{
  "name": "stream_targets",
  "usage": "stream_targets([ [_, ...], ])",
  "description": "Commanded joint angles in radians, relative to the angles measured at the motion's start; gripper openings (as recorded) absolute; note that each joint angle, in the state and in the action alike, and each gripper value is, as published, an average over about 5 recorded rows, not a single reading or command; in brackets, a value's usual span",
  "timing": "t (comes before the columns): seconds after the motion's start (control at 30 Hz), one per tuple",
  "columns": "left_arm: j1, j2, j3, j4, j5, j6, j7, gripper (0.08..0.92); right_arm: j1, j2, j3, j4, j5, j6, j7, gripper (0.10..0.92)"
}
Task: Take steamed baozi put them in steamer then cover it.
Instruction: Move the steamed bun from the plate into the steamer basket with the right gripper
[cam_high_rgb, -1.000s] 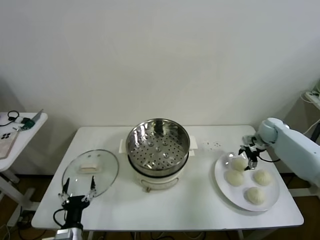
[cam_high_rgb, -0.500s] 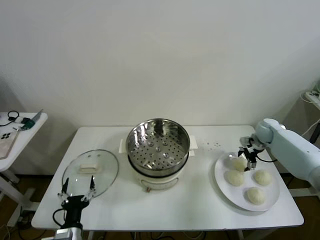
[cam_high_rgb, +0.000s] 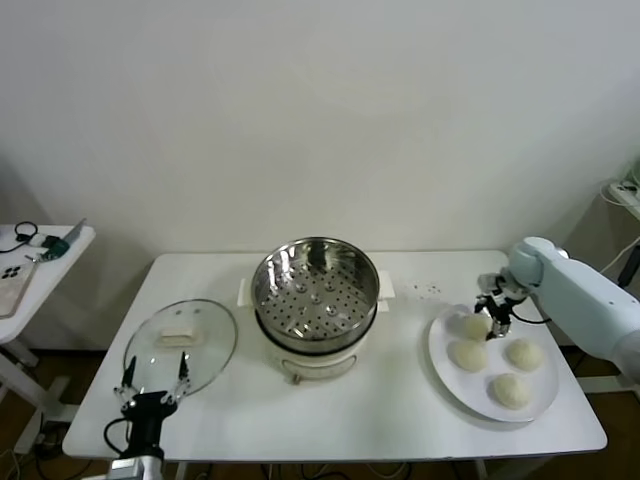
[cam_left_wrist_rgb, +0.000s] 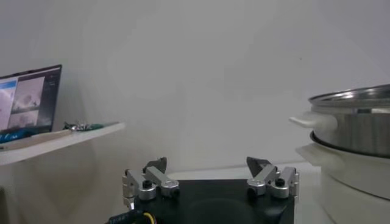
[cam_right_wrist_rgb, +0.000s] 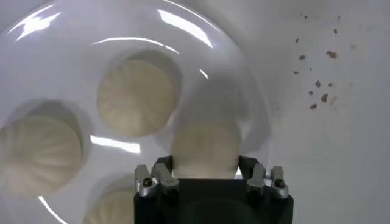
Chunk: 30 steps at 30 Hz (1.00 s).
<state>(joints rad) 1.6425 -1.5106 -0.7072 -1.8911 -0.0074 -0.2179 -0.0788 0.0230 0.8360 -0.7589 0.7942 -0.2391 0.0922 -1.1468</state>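
Step in hand: picking up the first bun. Right pincer down on the white plate near the right edge of the counter, its two fingers set on either side of one bun, the one at the plate's back left, nearest the steamer; closing on it, seemingly touching both flanks, though impossible to say whether the grip is firm yet. Three other buns lying untouched on the same plate, close together but apart from the pinched one. Steamer at the middle of the counter, toward the back edge, open at the top, perforated floor bare, no bun inside. Glass lid flat on the counter at the left, just beyond the left pincer, which hangs idle with fingers spread wide at the front left corner. Nothing of the task finished so far, judging by the bare basket and the lid off. Next move, most likely: finish the squeeze gently enough not to dent the soft dough, lift straight up clear of the plate's rim, carry leftward over the steel rim and lower onto the holed floor. Risk worth watching: bun slipping from smooth fingers, or sticking to the plate and dragging it.
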Motion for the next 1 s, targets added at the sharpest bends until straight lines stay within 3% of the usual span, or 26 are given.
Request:
stream_targets([
  [0.03, 0.003, 0.0, -0.001, -0.004, 0.0, 0.0, -0.001, 0.823, 0.04, -0.012, -0.024, 0.036, 0.008, 0.01, 0.0, 0.704],
  [0.43, 0.013, -0.002, 0.006, -0.003, 0.002, 0.0, 0.0, 0.823, 0.545, -0.022, -0.407, 0.302, 0.103, 0.137, -0.011, 0.704],
  [0.7, 0.027, -0.007, 0.018, -0.004, -0.006, -0.009, 0.003, 0.823, 0.719, 0.129, -0.505, 0.418, 0.13, 0.187, 0.003, 0.708],
  [1.0, 0.051, 0.002, 0.022, -0.016, -0.037, -0.016, -0.003, 0.823, 0.668, 0.385, -0.495, 0.438, 0.05, 0.237, 0.016, 0.712],
])
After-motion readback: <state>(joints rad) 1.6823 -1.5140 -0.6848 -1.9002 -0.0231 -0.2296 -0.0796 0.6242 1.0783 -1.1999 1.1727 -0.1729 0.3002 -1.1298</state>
